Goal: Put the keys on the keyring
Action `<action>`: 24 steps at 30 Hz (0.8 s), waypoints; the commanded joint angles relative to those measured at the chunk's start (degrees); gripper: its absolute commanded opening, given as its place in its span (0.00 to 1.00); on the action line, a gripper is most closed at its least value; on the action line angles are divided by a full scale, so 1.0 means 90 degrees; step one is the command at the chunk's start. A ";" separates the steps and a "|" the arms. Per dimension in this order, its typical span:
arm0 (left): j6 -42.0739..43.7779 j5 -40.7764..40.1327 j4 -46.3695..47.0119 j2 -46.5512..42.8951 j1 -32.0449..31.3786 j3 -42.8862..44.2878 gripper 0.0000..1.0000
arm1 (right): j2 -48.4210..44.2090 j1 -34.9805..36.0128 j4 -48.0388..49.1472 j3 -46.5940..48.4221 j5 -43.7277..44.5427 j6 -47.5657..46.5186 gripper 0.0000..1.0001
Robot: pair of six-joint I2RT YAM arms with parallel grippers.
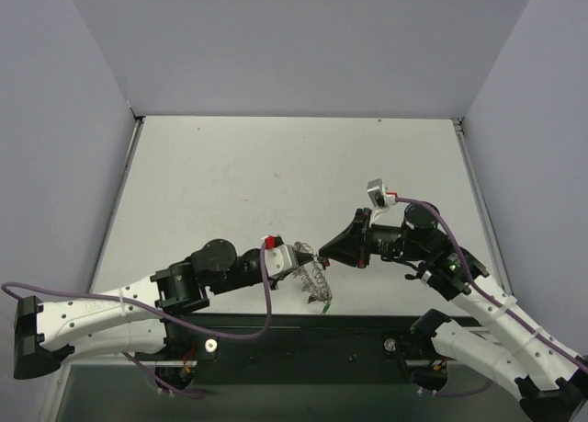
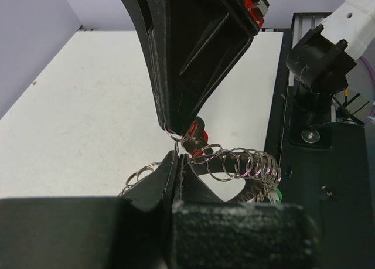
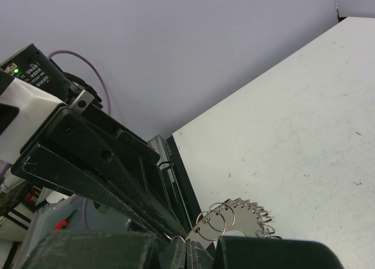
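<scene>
The keyring (image 1: 315, 277) is a silvery ring fringed with many small loops, held high above the table's near edge. My left gripper (image 1: 301, 261) is shut on its rim. In the left wrist view the left fingertips (image 2: 170, 163) pinch the keyring (image 2: 246, 163). My right gripper (image 1: 322, 250) comes in from the right, tip to tip with the left one. It is shut on a small wire loop (image 2: 179, 135) with a red key (image 2: 198, 133) right behind it. A green key tag (image 2: 277, 194) hangs from the ring's lower end. The right wrist view shows the keyring (image 3: 243, 219) just beyond the shut right gripper (image 3: 188, 249).
The black base rail (image 1: 303, 335) runs along the near edge under both grippers. The right arm's base (image 2: 319, 64) stands on it. Grey walls close off the left, right and back of the white table (image 1: 276, 174).
</scene>
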 commanded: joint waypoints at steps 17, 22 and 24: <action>-0.0283 0.0947 0.1642 -0.0482 -0.0026 0.0155 0.00 | 0.0122 0.0014 0.0025 0.0124 0.0400 -0.0210 0.00; -0.0293 0.0986 0.1691 -0.0570 -0.0035 0.0126 0.00 | 0.0132 0.0014 0.0044 0.0114 0.0371 -0.0201 0.00; -0.0312 0.1015 0.1750 -0.0590 -0.0026 0.0126 0.00 | 0.0122 0.0014 0.0044 0.0104 0.0361 -0.0191 0.00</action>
